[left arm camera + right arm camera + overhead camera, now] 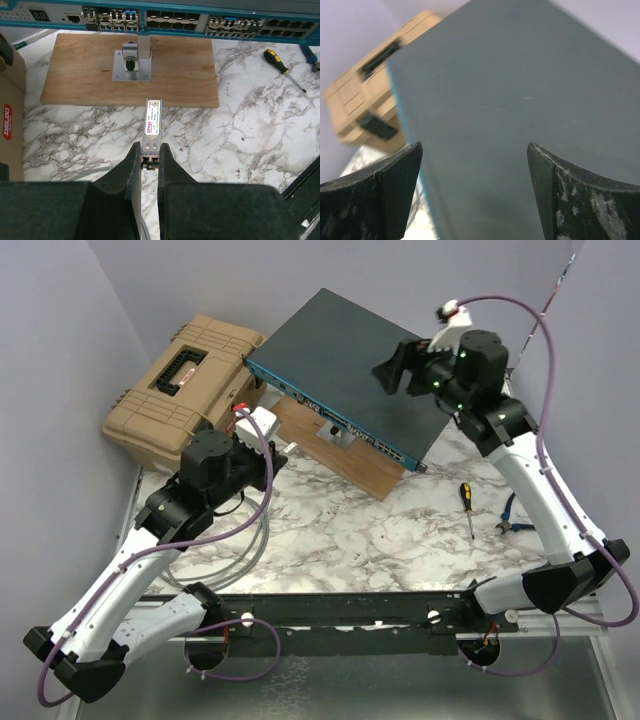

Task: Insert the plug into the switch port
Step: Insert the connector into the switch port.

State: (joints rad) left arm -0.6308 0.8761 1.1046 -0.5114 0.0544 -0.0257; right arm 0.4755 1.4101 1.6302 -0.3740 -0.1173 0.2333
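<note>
1. Plug (152, 125): one, a slim metal transceiver module with a white label. It sits low in the centre of the left wrist view and points up the frame toward the switch (200, 20), well apart from it.
2. The left gripper (150, 152) has its jaws nearly closed on the plug's rear end, one finger on each side.
3. There is one switch, a flat dark grey-teal box (350, 360) in the upper middle of the top view. Its blue face, with rows of small dark sockets, runs along the top edge of the left wrist view.
4. Between plug and switch lie one wooden board (130, 65) and one metal bracket (132, 60) standing on it, just under the blue face.
5. The right gripper (474, 150) hangs over the switch's top panel with its jaws spread wide and nothing between them.
6. On the marble tabletop (330, 530), at right: one yellow-and-black screwdriver (466, 508) and one pair of blue-handled pliers (512, 518).
7. One tan toolbox (185, 390) sits at upper left, beside the switch.
</note>
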